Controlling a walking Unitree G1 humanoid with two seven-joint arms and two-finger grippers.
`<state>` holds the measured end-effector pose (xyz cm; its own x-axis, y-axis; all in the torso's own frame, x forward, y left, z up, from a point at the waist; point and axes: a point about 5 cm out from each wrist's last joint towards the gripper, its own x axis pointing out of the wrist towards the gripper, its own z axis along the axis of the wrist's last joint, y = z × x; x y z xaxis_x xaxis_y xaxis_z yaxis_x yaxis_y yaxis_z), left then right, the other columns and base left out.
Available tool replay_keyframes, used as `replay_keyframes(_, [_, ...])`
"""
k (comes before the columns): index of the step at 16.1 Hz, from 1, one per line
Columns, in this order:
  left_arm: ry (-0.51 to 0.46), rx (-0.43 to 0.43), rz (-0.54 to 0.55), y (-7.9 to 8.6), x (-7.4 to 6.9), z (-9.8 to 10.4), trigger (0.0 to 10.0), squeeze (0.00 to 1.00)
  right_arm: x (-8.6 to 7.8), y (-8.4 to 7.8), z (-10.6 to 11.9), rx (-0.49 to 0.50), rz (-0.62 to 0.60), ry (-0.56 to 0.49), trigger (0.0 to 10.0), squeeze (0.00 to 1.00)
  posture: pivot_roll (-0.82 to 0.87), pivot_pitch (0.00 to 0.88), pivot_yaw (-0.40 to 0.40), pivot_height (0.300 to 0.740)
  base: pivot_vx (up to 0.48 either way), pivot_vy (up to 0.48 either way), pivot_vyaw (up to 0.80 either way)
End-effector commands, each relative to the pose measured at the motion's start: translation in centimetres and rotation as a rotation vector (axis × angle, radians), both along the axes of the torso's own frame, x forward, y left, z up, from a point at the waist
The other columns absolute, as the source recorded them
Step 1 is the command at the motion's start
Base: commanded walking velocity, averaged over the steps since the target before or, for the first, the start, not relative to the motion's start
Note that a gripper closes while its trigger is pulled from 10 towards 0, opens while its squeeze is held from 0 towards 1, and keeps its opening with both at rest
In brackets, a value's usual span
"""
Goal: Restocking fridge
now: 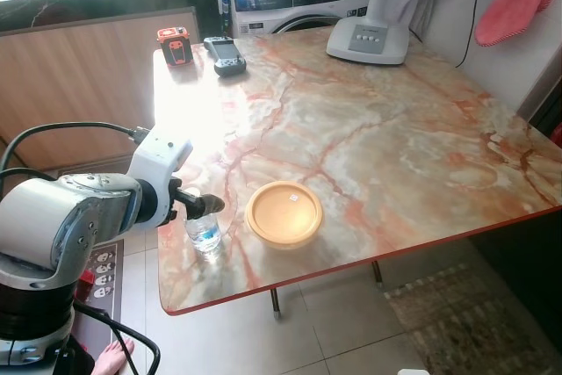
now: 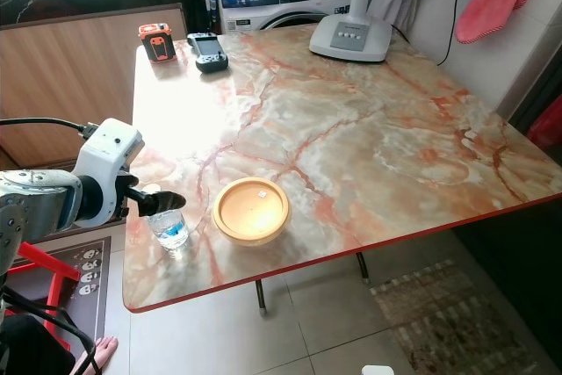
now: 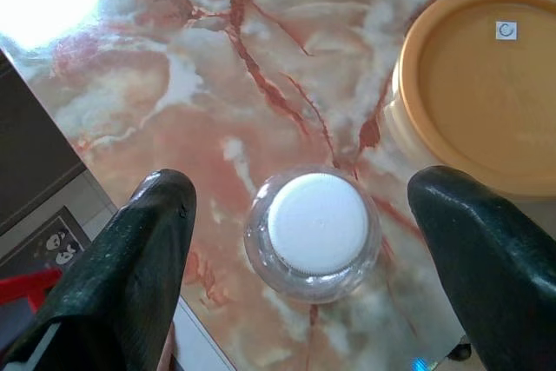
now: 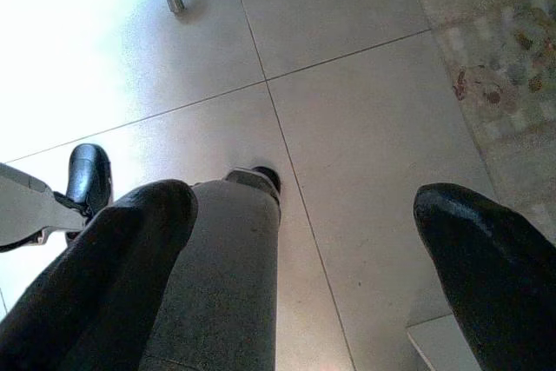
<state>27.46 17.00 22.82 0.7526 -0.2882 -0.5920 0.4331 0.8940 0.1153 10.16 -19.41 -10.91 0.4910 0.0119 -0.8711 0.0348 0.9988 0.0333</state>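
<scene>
Head views: left gripper [image 1: 213, 205] poised over small water bottle [image 1: 205, 233] near the marble table [image 1: 395, 155] front-left corner edge. Yellow lidded container [image 1: 284, 212] just beside it. Fan base [image 1: 369, 39], two handheld devices [image 1: 204, 48] far side, well apart.

Left wrist: fingers [image 3: 130, 275] spread wide, straddling white cap [image 3: 318, 223], not touching. Risk: bottle tips off the near edge if nudged; container crowds one finger.

Right wrist: right gripper [image 4: 304, 258] open, idle over floor tiles [image 4: 365, 119]
</scene>
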Motion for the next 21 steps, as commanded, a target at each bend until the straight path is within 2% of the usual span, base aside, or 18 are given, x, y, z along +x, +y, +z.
replay_keyframes(1, [-0.006,-0.001,0.028,0.42,0.12,-0.12,8.4,0.0,-1.5,0.28,-0.44,0.012,0.012,0.057,10.0,0.0,0.2,0.047,0.01,0.736,0.0,0.0,0.0])
replay_keyframes(2, [-0.005,-0.007,0.03,0.34,0.1,-0.29,6.5,0.0,-1.5,0.23,-0.43,0.013,0.01,0.055,10.0,0.0,0.2,0.05,0.007,0.736,0.0,0.0,0.0])
replay_keyframes(3, [-0.006,-0.012,0.032,0.34,0.13,-0.38,3.4,0.0,-1.49,0.21,-0.42,0.012,0.012,0.054,10.0,0.0,0.2,0.053,0.004,0.736,0.0,0.0,0.0])
replay_keyframes(4, [-0.012,-0.019,0.037,0.33,0.2,-0.38,2.7,0.0,-1.48,0.19,-0.41,0.011,0.016,0.054,10.0,0.0,0.2,0.056,0.002,0.736,0.0,0.0,0.0])
replay_keyframes(5, [-0.015,-0.021,0.039,0.32,0.23,-0.36,2.7,0.0,-1.47,0.18,-0.41,0.011,0.017,0.054,10.0,0.0,0.2,0.056,0.002,0.736,0.0,0.0,0.0])
replay_keyframes(6, [-0.015,-0.023,0.04,0.31,0.24,-0.48,2.2,0.0,-1.45,0.17,-0.4,0.01,0.019,0.053,10.0,0.0,0.2,0.058,0.002,0.736,0.0,0.0,0.0])
replay_keyframes(9, [-0.015,-0.023,0.04,0.29,0.24,-0.52,2.2,0.0,-1.44,0.16,-0.4,0.01,0.019,0.052,10.0,0.0,0.19,0.061,0.001,0.736,0.0,0.0,0.0])
replay_keyframes(10, [-0.019,-0.022,0.042,0.29,0.25,-0.46,1.9,0.0,-1.43,0.14,-0.39,0.009,0.018,0.051,10.0,0.0,0.2,0.062,0.0,0.736,0.0,0.0,0.0])
replay_keyframes(11, [-0.026,-0.025,0.046,0.29,0.3,-0.31,0.9,0.0,-1.41,0.12,-0.39,0.011,0.018,0.051,10.0,0.0,0.2,0.065,0.0,0.736,0.0,0.0,0.0])
replay_keyframes(16, [-0.028,-0.036,0.045,0.21,0.3,-0.1,0.9,0.0,-1.38,0.18,-0.4,0.014,0.023,0.055,10.0,0.0,0.2,0.067,0.001,0.736,0.0,0.0,0.0])
replay_keyframes(18, [-0.02,-0.04,0.038,0.16,0.22,0.04,0.5,0.0,-1.37,0.27,-0.42,0.014,0.029,0.061,10.0,0.0,0.2,0.066,0.007,0.736,0.0,0.0,0.0])
replay_keyframes(19, [-0.014,-0.047,0.021,-0.08,0.11,0.11,1.3,0.0,-1.36,0.3,-0.44,0.014,0.032,0.065,10.0,0.0,0.2,0.066,0.007,0.736,0.0,0.0,0.0])
replay_keyframes(20, [-0.013,-0.054,0.012,-0.23,0.05,0.16,3.1,0.0,-1.37,0.31,-0.45,0.012,0.036,0.068,10.0,0.0,0.2,0.067,0.009,0.736,0.0,0.0,0.0])
replay_keyframes(21, [-0.013,-0.056,0.01,-0.26,0.03,0.17,10.0,0.0,-1.38,0.34,-0.46,0.012,0.038,0.071,10.0,0.0,0.21,0.067,0.009,0.736,0.0,0.0,0.0])
